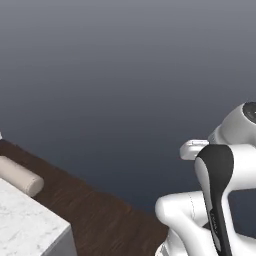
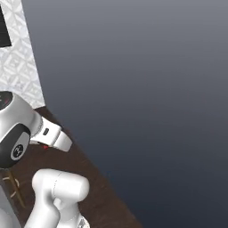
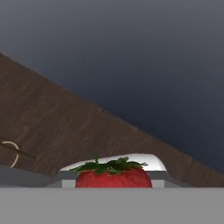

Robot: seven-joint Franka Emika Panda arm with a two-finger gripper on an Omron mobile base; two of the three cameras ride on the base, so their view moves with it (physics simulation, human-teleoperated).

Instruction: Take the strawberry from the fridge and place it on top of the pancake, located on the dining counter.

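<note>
The strawberry (image 3: 113,176) is held clamped in the gripper (image 3: 113,183), bottom centre of the hand view; the dining counter (image 1: 25,220) is seen lower left, pancake unseen.

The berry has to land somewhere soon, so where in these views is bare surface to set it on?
The one bare patch is the white marble counter corner at lower left, edged by a beige stool and dark wood floor. The claw grips the strawberry. No spot looks crowded.
</note>
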